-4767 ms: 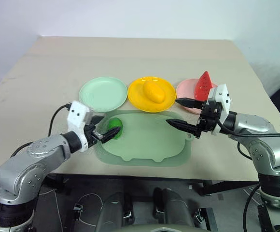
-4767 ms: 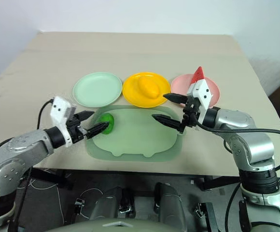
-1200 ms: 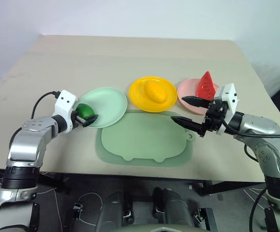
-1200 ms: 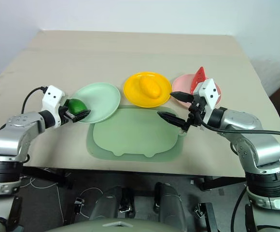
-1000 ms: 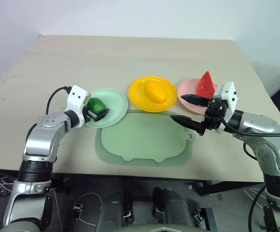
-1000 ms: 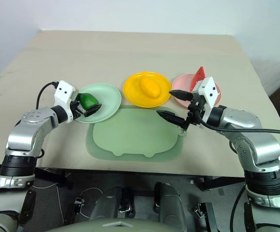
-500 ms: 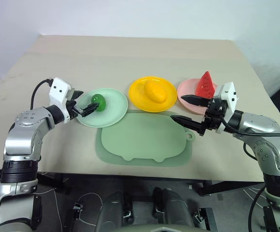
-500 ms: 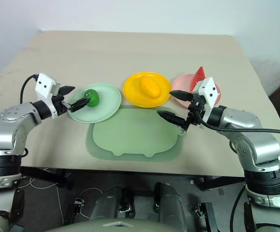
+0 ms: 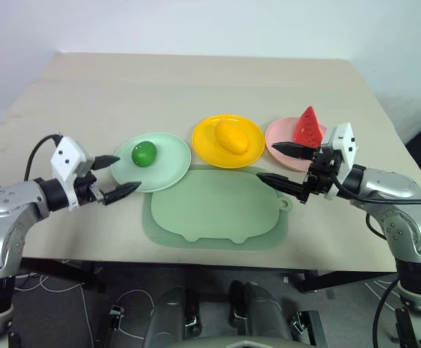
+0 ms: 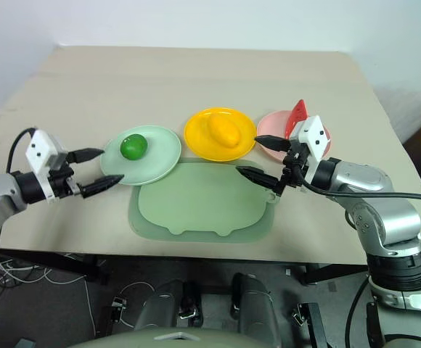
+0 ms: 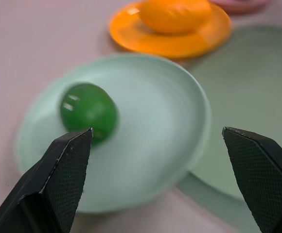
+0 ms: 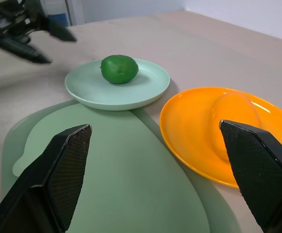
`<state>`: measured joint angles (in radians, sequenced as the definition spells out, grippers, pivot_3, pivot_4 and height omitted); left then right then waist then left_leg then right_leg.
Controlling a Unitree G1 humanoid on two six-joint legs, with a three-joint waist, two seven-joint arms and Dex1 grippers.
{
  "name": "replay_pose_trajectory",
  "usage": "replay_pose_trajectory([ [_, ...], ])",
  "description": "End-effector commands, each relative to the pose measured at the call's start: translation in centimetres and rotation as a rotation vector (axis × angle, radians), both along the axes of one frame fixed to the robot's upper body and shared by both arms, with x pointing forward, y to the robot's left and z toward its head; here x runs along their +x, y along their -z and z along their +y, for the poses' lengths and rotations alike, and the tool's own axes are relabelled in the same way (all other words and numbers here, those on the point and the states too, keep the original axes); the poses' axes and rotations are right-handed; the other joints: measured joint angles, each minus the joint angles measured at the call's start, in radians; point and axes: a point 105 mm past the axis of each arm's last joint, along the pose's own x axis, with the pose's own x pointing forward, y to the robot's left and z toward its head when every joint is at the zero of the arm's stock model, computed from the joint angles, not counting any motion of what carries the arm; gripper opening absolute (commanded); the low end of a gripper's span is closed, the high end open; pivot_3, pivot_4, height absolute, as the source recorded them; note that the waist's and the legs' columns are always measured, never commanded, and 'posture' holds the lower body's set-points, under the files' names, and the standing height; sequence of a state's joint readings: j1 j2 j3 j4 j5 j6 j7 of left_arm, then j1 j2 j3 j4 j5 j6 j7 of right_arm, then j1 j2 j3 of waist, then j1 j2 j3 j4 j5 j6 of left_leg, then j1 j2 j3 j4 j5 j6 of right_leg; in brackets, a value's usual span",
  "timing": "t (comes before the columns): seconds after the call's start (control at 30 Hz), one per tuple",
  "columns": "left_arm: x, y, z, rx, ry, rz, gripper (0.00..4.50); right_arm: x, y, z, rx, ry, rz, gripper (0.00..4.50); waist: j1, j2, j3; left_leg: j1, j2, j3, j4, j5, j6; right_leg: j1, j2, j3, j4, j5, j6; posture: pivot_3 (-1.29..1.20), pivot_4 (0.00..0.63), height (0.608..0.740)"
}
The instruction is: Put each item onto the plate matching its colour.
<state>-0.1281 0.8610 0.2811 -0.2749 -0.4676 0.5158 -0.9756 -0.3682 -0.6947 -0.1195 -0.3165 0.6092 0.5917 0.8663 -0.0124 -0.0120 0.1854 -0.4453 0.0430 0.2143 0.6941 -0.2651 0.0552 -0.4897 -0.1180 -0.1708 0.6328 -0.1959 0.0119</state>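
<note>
A small green lime lies on the pale mint plate. The yellow mango rests on the yellow plate, and the red watermelon wedge stands on the pink plate. My left gripper is open and empty, off the mint plate's left edge and clear of the lime. My right gripper hangs open and empty over the right end of the green mat, just in front of the pink plate.
A large green board-shaped mat lies in front of the three plates. The beige table stretches far behind the plates. Its front edge runs close under both arms.
The left gripper has let go of the lime on the mint plate and drawn back to the left, off the plate. The right arm has stayed still.
</note>
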Motion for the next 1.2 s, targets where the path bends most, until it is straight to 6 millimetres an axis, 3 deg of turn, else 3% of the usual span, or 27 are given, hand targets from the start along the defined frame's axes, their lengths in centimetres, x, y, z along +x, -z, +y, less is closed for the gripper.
replay_pose_trajectory([
  [0.03, -0.9, 0.7, -1.3, 0.094, 0.103, -0.025, 4.49, -0.1, -0.9, 0.2, 0.0, -0.012, -0.048, 4.5, 0.002, 0.0, 0.0, 0.0, 0.0, 0.0, -0.002, 0.0, 0.0, 0.0, 0.0, 0.0, -0.001, 0.0, 0.0, 0.0, 0.15, 0.696],
  [0.3, 1.2, 2.8, -2.1, 0.118, 0.088, -0.027, 4.49, -0.1, -1.1, 0.0, -0.014, 0.002, -0.056, 4.5, 0.001, 0.0, 0.0, 0.0, 0.0, 0.001, -0.004, 0.0, -0.001, -0.002, 0.0, 0.0, -0.001, 0.002, -0.004, 0.0, 0.15, 0.696],
  [0.47, 0.7, 3.8, -2.6, 0.112, 0.146, 0.026, 4.49, -0.1, -1.0, -0.2, -0.024, 0.013, -0.059, 4.5, -0.002, 0.0, 0.0, 0.0, 0.0, 0.002, -0.005, 0.001, -0.001, -0.003, 0.0, 0.0, -0.001, 0.003, -0.004, 0.0, 0.15, 0.696],
  [1.2, 7.5, 4.0, -1.5, 0.183, -0.032, -0.155, 4.49, -0.1, -0.9, -0.4, -0.04, 0.039, -0.066, 4.5, 0.002, 0.0, 0.0, 0.0, 0.0, 0.002, -0.004, 0.001, -0.002, -0.002, 0.0, 0.0, 0.0, 0.003, -0.004, 0.0, 0.15, 0.696],
])
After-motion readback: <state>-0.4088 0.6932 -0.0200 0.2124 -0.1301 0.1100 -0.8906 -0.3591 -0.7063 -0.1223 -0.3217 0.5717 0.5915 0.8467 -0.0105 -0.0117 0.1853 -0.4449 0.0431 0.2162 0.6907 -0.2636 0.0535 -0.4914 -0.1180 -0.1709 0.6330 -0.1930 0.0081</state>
